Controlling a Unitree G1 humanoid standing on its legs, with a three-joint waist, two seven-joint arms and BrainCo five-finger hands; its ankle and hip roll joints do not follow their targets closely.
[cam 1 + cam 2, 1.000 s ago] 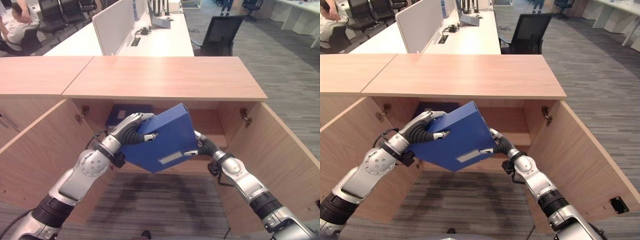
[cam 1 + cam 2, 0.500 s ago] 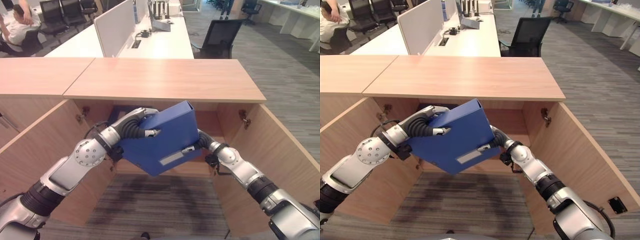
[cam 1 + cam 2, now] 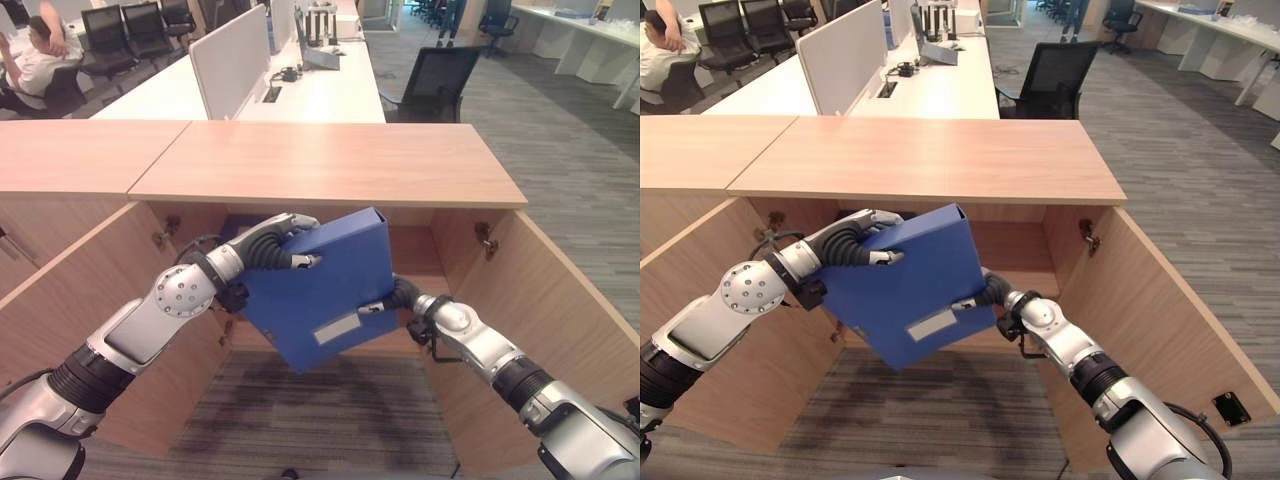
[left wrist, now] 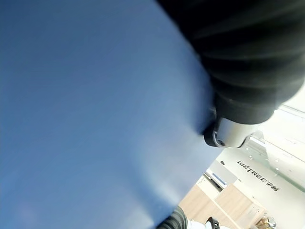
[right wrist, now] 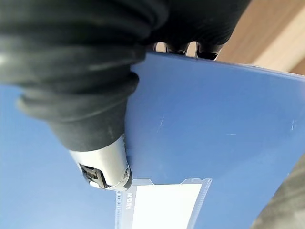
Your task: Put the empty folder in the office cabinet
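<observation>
Room: open office with carpeted floor [image 3: 560, 130], white desks [image 3: 300, 90] and dark chairs [image 3: 435, 80] well beyond both robot hands; a seated person [image 3: 30, 65] far off on the left robot hand's side.
Cabinet: low wooden office cabinet [image 3: 330, 160] with a flat top, both doors swung wide, left door [image 3: 70, 300] outside the left robot hand, right door [image 3: 545, 300] outside the right one.
Folder: blue folder [image 3: 320, 285] held between the two robot hands, tilted, in front of the cabinet's opening and below its top edge; a pale label sleeve [image 3: 335, 328] sits on its broad face, near the right robot hand.
Left robot hand: left robot hand [image 3: 272, 243] grasps the folder's upper left part, fingers curled over its edge and thumb pressed on its face.
Right robot hand: right robot hand [image 3: 385, 302] grips the folder's lower right edge, thumb on the broad face beside the label sleeve, fingers behind.
Inside: another dark blue object [image 3: 232, 228] lies within the cabinet behind the left robot hand.
</observation>
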